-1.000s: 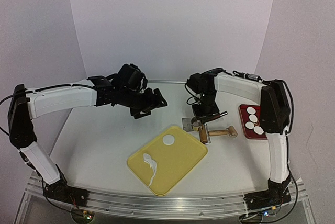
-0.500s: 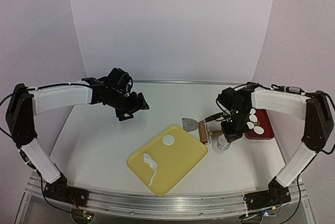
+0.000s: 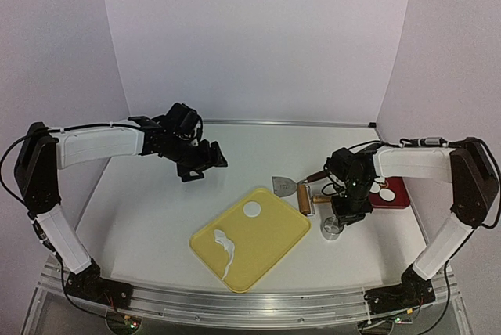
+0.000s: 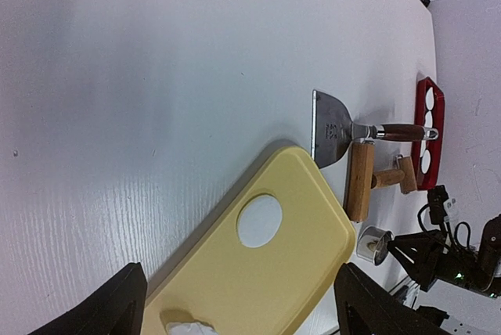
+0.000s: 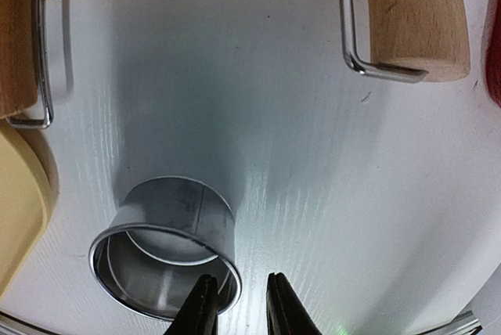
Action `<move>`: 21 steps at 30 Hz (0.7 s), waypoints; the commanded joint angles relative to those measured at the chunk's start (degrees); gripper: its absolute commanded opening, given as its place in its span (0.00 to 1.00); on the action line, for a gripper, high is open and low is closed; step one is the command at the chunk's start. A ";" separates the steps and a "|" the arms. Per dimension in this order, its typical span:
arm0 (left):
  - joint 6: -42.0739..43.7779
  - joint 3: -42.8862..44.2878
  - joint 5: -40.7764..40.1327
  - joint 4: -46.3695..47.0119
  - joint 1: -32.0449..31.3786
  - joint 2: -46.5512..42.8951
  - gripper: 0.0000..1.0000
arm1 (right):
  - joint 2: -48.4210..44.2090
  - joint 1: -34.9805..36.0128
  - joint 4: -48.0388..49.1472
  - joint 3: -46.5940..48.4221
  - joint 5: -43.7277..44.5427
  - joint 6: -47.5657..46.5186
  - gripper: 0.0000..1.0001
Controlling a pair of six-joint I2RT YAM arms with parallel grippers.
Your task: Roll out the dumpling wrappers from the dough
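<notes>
Right end effector (image 5: pixel 237 307), slightly parted, straddles the ring cutter (image 5: pixel 168 229) rim unclamped; its fingers (image 5: pixel 201 304) are cropped below the tips.

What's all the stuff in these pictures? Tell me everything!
table: 1, white, underneath
board: 1, yellow, table's middle front
red plate: 1, red, far right
dumpling wrappers: 1 on board, at least 3 on red plate, white
dough patch: 1, white, board's near end
scraper: 1, metal, wooden handle, behind board
roller: 1, wooden, right of board
ring cutter: 1, silver, beside board's right corner
left gripper: 1, black, open, above table's left
right gripper: 1, black, slightly open, at ring cutter's rim
</notes>
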 commanded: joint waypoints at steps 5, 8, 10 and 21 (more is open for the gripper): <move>2.10 3.29 0.42 -1.15 0.18 1.32 0.84 | -4.30 0.06 -3.28 3.35 0.10 2.31 0.45; 2.01 3.14 0.33 -1.41 0.57 1.24 0.84 | -6.34 -0.34 -5.99 9.08 0.96 1.31 0.60; 1.37 2.41 0.76 -1.01 1.07 0.82 0.84 | -5.69 -2.05 -6.13 13.08 -0.43 -0.55 0.70; -0.53 0.64 1.13 0.09 3.21 -0.74 0.84 | 9.07 -23.15 6.71 22.70 -29.36 -6.60 0.85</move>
